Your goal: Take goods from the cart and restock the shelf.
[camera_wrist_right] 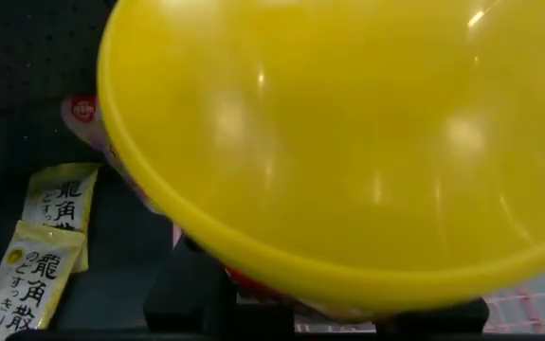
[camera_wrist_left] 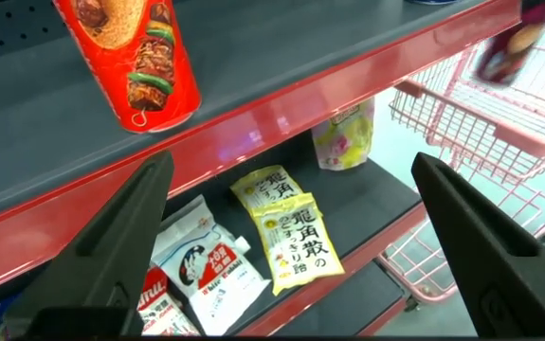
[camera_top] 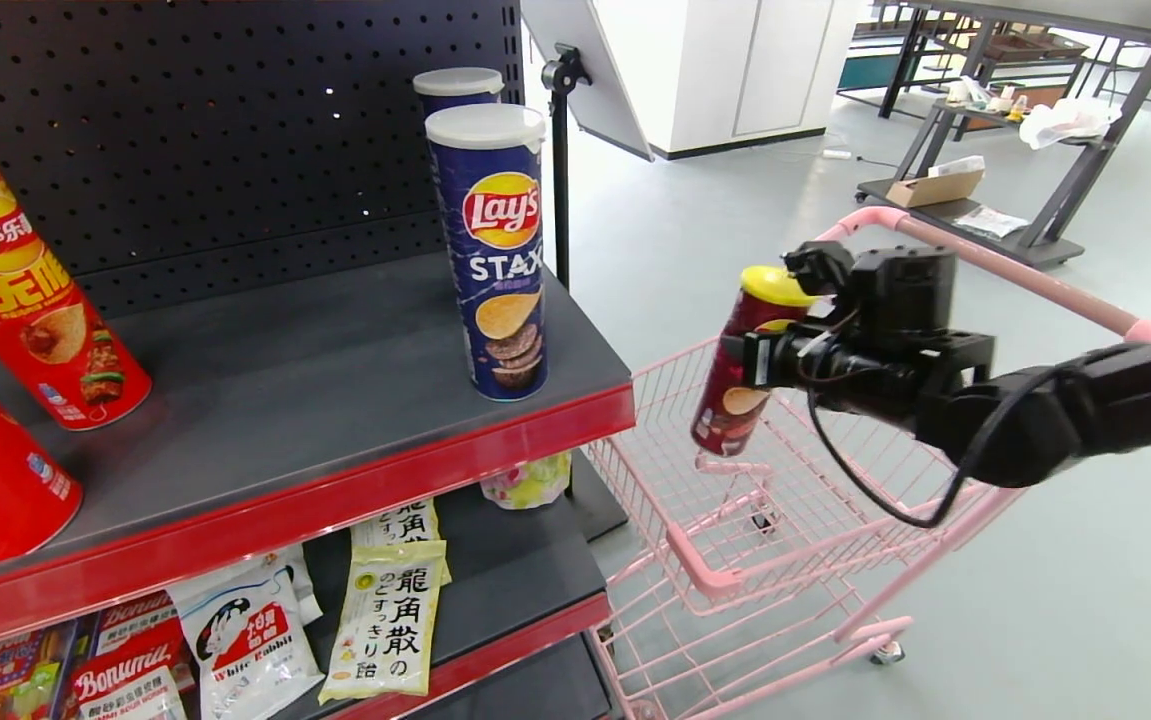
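Right gripper (camera_top: 747, 358) is clamped on a red can (camera_top: 725, 410) with a yellow lid (camera_top: 773, 285), gripping it on its upper half. The can hangs tilted above the pink cart (camera_top: 985, 258), clear of the wire and off to the side of the shelf (camera_top: 285, 380), not yet touching it. Left gripper (camera_wrist_left: 291, 166) has its fingers wide apart and holds nothing; it sits low in front of the shelf's red edge.

Risks noted:
- The grip is high and the can is tilted, so the lower end could swing, or the can could slip through the fingers, on a quick move.
- A blue can (camera_top: 490, 250) stands at the near corner of the top board, close to the edge (the obvious way in). A low or wide approach could knock it off or catch the red edge.
- A tall can set down while tilted is likely to topple.

Containers:
- Cart: no other goods can be made out through the part of the basket in sight.
- Top board: the blue can, a second blue can (camera_top: 457, 85) behind it, and two red cans (camera_top: 35, 300) at the left end.
- Lower board: yellow packets (camera_top: 390, 620), a white bag (camera_top: 245, 640) and a pale bag (camera_top: 530, 480).
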